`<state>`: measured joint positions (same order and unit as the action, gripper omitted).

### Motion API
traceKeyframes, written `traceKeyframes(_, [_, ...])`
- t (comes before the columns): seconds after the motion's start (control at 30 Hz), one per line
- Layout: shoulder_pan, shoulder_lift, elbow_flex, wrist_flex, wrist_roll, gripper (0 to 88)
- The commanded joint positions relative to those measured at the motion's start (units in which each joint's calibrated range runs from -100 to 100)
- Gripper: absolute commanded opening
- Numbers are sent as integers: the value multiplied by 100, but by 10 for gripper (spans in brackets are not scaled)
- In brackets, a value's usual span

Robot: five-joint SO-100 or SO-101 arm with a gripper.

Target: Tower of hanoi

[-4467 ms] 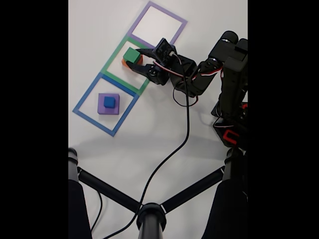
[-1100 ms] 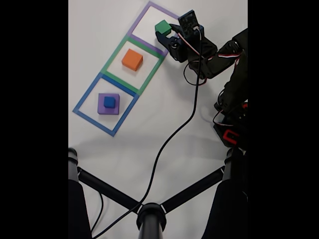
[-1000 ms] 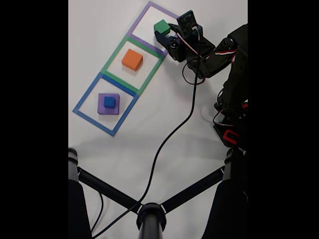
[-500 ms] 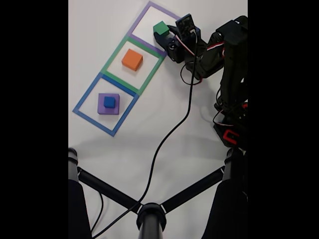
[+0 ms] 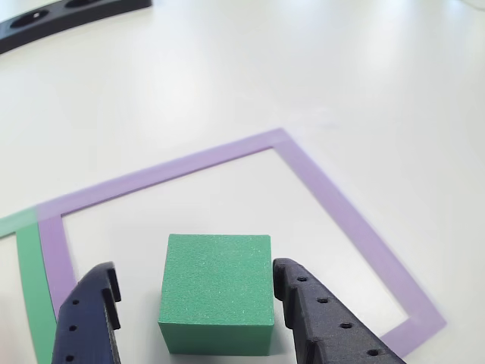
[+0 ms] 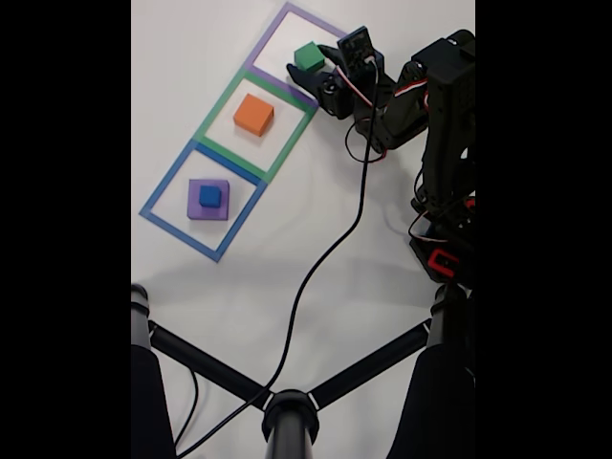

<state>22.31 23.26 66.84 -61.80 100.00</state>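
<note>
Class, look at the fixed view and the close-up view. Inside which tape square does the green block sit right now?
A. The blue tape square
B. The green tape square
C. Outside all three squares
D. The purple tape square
D: the green block rests on the table inside the purple tape square, and the close-up shows it between the open fingers of the gripper, with purple tape bordering it.

Lab-like white table (image 6: 287, 258), taped squares (image 6: 256, 120)

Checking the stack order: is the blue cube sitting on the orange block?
No, the blue cube sits on the purple block; the orange block is bare.
</note>
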Motion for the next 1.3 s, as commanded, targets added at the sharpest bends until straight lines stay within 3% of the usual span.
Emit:
traceKeyframes(0.0, [121,-555,54,16,0,255])
traceKeyframes(0.1, [160,-1252,217,526,0,262])
traceKeyframes(0.23, [236,-2646,317,1983,0,243])
traceKeyframes(0.6, [-168,-6196,-800,8240,0,1])
traceKeyframes(0.77, [-717,-6733,-2445,11307,0,0])
traceKeyframes(0.83, [-977,-6773,-3081,12165,-423,0])
traceKeyframes(0.97, [-1526,-6853,-3890,13128,-1103,0])
traceKeyframes(1.27, [-2662,-7382,-4399,13922,-1654,4])
